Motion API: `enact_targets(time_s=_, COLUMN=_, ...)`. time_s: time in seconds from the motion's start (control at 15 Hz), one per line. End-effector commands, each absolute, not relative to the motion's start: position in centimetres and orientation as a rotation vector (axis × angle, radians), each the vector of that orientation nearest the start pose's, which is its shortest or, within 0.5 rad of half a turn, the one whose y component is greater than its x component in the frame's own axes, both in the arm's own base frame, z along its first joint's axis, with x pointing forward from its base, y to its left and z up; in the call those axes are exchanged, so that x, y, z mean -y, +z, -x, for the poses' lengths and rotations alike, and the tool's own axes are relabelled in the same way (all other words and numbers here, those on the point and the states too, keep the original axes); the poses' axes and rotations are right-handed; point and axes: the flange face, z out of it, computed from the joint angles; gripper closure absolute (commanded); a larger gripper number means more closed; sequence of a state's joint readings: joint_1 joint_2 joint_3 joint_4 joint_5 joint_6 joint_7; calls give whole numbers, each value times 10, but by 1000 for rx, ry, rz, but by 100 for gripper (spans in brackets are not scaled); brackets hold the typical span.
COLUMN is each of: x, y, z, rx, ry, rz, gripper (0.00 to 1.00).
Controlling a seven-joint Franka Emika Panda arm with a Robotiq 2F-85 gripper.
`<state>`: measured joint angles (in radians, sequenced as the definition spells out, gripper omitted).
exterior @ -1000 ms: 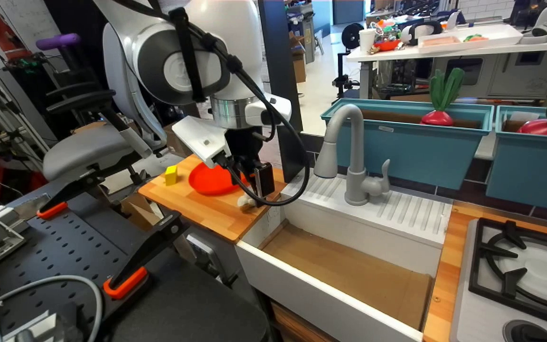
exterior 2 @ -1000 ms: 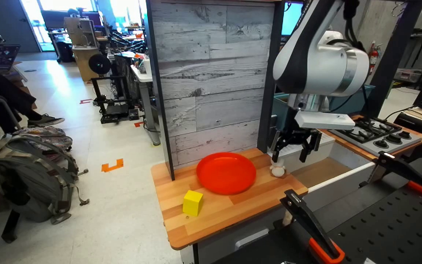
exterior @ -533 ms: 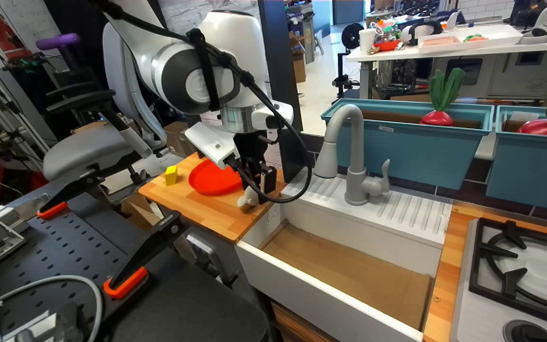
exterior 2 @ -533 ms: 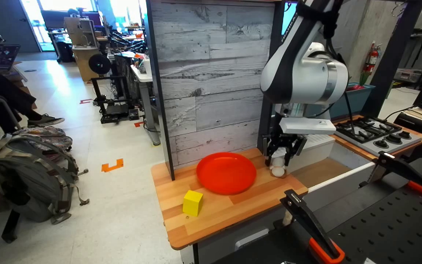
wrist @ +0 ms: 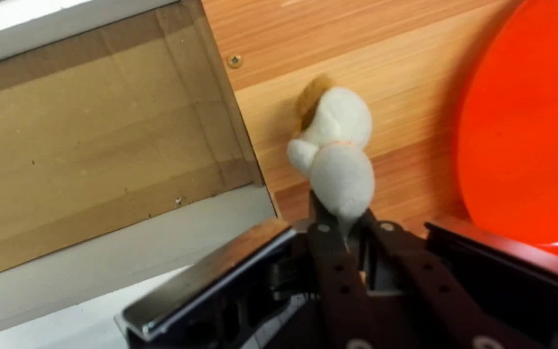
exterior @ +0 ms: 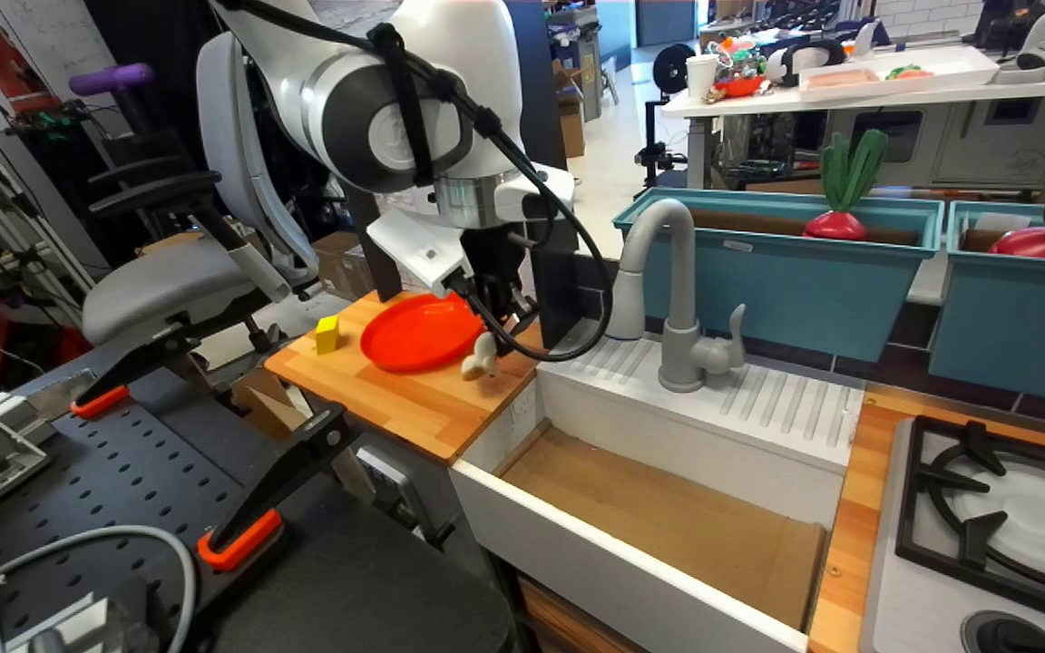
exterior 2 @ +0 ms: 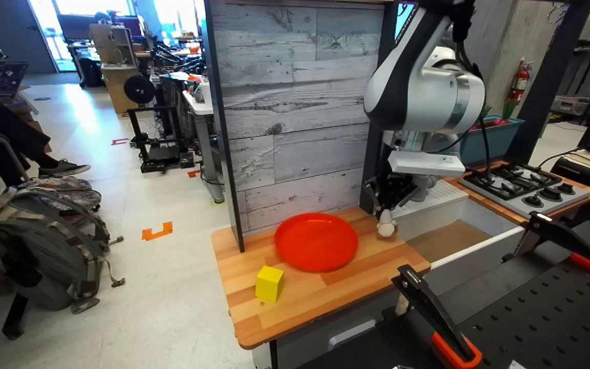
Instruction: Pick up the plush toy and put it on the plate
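Firstly, we list the plush toy (wrist: 344,174): cream, matte and lumpy, two rounded lobes meeting at a thin orange line, a small stub at one side, a blurred golden-brown patch at one edge. We find it held over the wooden board (exterior 2: 325,289), between the red plate (exterior 2: 316,243) and the sink (exterior: 595,571), clear of the red plate.

Gripper (wrist: 342,215): black, hard, jointed bars with round screw heads; drawn narrow, a rounded end of the toy pinched at its tips.

Red plate: circular, shallow, smooth and glossy, with a raised rim; resting on the wooden board.

Wooden board: strips of lighter and darker grain, with rounded corners.

Yellow block (exterior 2: 269,283): flat-faced, straight-edged, plain; on the wooden board, near the red plate.

Sink: white, box-shaped, straight-walled; we note brown cardboard (exterior: 668,517) on its floor.

Tap (exterior: 681,272): matte grey, arched neck, side lever; upright on the ridged white drainboard (exterior: 786,399).

Wall panel (exterior 2: 300,102): grey-white planks, grained and knotted.

Stove (exterior: 922,603): silvery metal under black grates.

Tub (exterior: 776,290): teal, smooth-sided, holding a round red radish (exterior: 835,226) with upright green leaves.
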<state>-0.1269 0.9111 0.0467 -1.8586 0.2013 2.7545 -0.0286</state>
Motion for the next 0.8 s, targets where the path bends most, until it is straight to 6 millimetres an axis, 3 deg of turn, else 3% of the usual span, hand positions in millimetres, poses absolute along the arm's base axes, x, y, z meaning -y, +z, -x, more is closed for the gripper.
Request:
enact_targets(time_s=0.0, x=53, y=53, z=-589, rx=-372, ry=-19, rz=2970, gripper=98)
enact_targets(time_s=0.4, x=21, y=86, z=-564, rx=-273, ry=-19, rz=2939, gripper=98)
enact_targets(time_s=0.73, x=-31, y=79, z=-552, rx=-119, ry=28, rz=2946, gripper=98)
